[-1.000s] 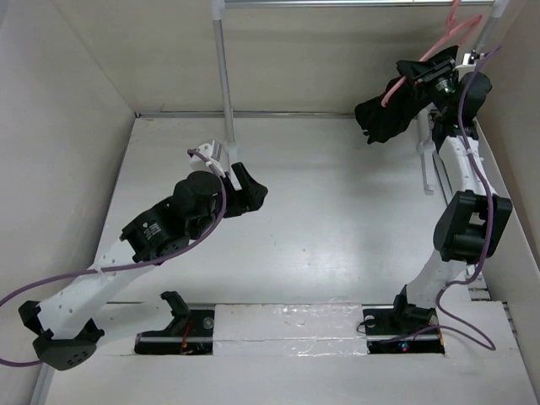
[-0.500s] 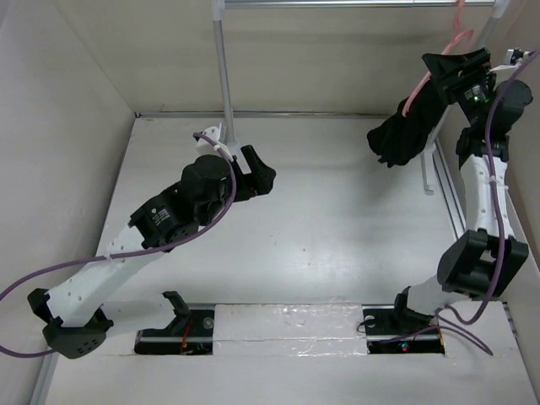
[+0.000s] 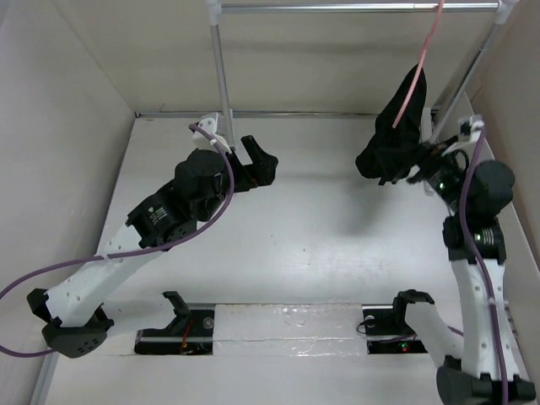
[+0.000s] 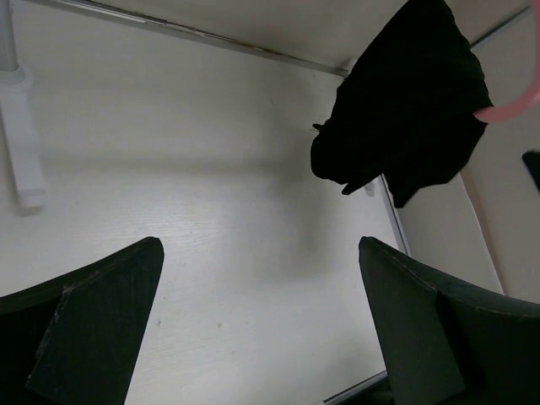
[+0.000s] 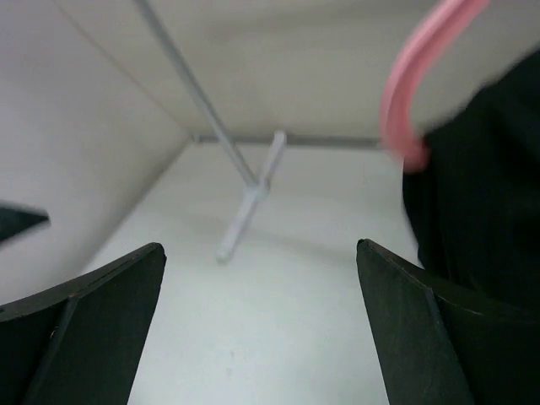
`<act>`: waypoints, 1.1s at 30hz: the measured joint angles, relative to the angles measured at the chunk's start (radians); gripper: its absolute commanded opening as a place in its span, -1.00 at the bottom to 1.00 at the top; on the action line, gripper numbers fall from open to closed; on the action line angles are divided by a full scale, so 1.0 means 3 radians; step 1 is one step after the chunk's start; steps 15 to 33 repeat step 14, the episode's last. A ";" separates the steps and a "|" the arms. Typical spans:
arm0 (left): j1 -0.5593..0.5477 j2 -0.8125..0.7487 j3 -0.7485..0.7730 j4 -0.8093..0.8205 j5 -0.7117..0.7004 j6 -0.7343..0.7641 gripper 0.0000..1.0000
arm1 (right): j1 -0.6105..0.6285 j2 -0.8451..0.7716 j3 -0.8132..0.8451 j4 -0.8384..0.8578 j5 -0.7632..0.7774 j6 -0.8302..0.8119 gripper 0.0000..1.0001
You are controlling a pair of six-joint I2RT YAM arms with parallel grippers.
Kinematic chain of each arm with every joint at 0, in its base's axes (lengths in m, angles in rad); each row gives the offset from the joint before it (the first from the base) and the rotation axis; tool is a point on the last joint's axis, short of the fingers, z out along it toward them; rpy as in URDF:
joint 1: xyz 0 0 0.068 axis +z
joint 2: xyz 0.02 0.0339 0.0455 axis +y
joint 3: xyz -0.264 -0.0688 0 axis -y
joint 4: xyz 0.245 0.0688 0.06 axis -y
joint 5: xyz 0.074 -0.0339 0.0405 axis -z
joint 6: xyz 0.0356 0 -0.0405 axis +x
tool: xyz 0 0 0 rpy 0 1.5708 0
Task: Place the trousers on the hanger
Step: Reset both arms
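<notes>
Trousers were draped on hanger, which hung from rail. Left hand was open and empty over tabletop. Right hand was open and empty, just beside trousers.

Both arms look like twins to me – the left arm and right arm have white links dotted with little holes, with chunky matte-black joint housings in between. A purple cable loops loose along each one. The fingers are plain black wedges – and the black base plates are low and flat.
</notes>
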 measured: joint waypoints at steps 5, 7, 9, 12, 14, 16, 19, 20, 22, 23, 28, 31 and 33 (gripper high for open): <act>0.0000 -0.0086 -0.0158 0.0004 -0.0078 -0.0037 0.97 | 0.0432 -0.0838 -0.0594 -0.0924 0.0392 -0.0711 1.00; 0.0000 -0.0192 -0.0360 -0.0028 -0.0106 -0.0088 0.96 | 0.0507 -0.1180 -0.0870 -0.1359 0.0596 -0.0900 1.00; 0.0000 -0.0310 -0.0576 -0.0079 -0.0118 -0.0155 0.97 | 0.0529 -0.1503 -0.1116 -0.1807 0.0795 -0.1021 1.00; 0.0000 -0.0506 -0.0928 -0.0121 -0.0103 -0.0275 0.97 | 0.0529 -0.1911 -0.1356 -0.2271 0.0996 -0.1105 1.00; 0.0000 -0.0628 -0.1138 -0.0127 -0.0066 -0.0351 0.98 | 0.0529 -0.2017 -0.1401 -0.2449 0.1059 -0.1136 1.00; 0.0000 -0.0628 -0.1138 -0.0127 -0.0066 -0.0351 0.98 | 0.0529 -0.2017 -0.1401 -0.2449 0.1059 -0.1136 1.00; 0.0000 -0.0628 -0.1138 -0.0127 -0.0066 -0.0351 0.98 | 0.0529 -0.2017 -0.1401 -0.2449 0.1059 -0.1136 1.00; 0.0000 -0.0628 -0.1138 -0.0127 -0.0066 -0.0351 0.98 | 0.0529 -0.2017 -0.1401 -0.2449 0.1059 -0.1136 1.00; 0.0000 -0.0628 -0.1138 -0.0127 -0.0066 -0.0351 0.98 | 0.0529 -0.2017 -0.1401 -0.2449 0.1059 -0.1136 1.00; 0.0000 -0.0628 -0.1138 -0.0127 -0.0066 -0.0351 0.98 | 0.0529 -0.2017 -0.1401 -0.2449 0.1059 -0.1136 1.00; 0.0000 -0.0628 -0.1138 -0.0127 -0.0066 -0.0351 0.98 | 0.0529 -0.2017 -0.1401 -0.2449 0.1059 -0.1136 1.00; 0.0000 -0.0628 -0.1138 -0.0127 -0.0066 -0.0351 0.98 | 0.0529 -0.2017 -0.1401 -0.2449 0.1059 -0.1136 1.00; 0.0000 -0.0628 -0.1138 -0.0127 -0.0066 -0.0351 0.98 | 0.0529 -0.2017 -0.1401 -0.2449 0.1059 -0.1136 1.00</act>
